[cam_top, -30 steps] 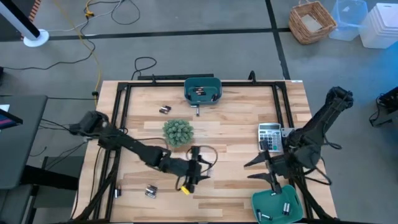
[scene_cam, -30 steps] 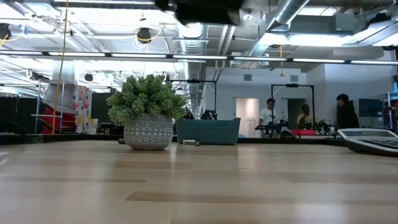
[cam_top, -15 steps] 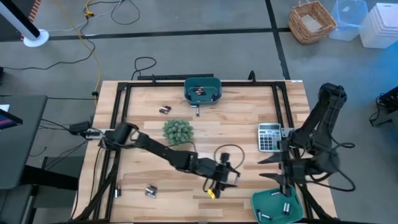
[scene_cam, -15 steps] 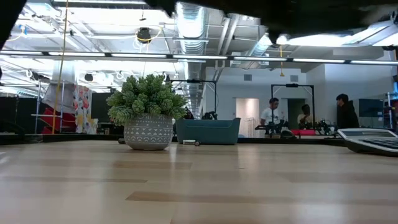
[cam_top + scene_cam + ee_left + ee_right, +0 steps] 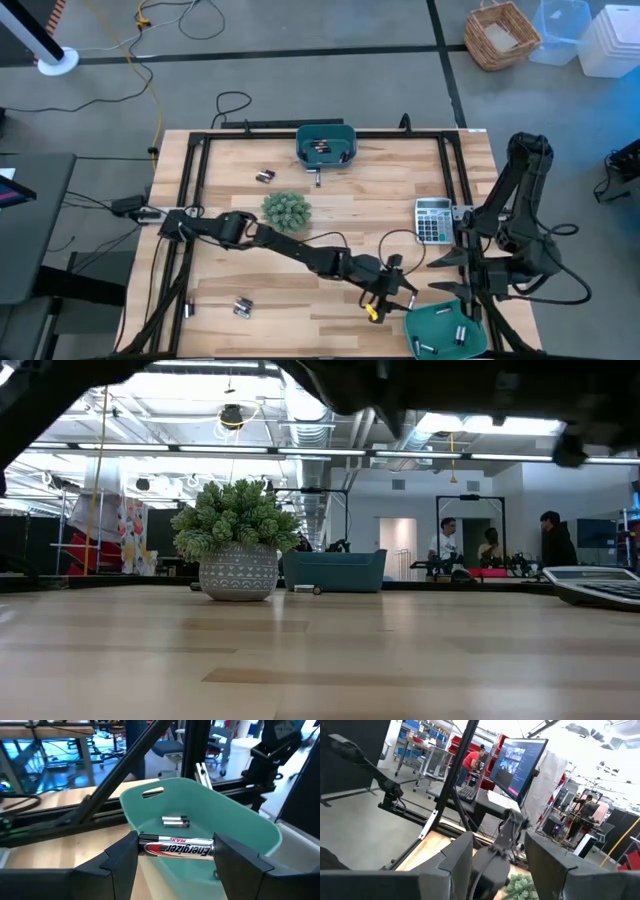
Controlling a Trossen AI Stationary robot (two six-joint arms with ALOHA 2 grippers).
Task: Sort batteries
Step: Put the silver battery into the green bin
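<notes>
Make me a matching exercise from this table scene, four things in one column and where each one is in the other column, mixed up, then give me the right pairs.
Things:
1. battery
2. potted plant
3. calculator
4. left gripper

Places:
A. beside the near teal bin
B. between the left gripper's fingers
C. right side of the table
D. middle-left of the table

Pairs: 1-B, 2-D, 3-C, 4-A

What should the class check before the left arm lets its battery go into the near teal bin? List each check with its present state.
1. Battery clamped end to end between the left gripper fingers: ok.
2. Near teal bin lies ahead of the gripper: ok.
3. Battery already past the bin's rim: not ok in the high view, left gripper beside the bin.
4. Room in the bin, a few cells inside: ok.
5. Right gripper clear of the drop path: ok.
</notes>
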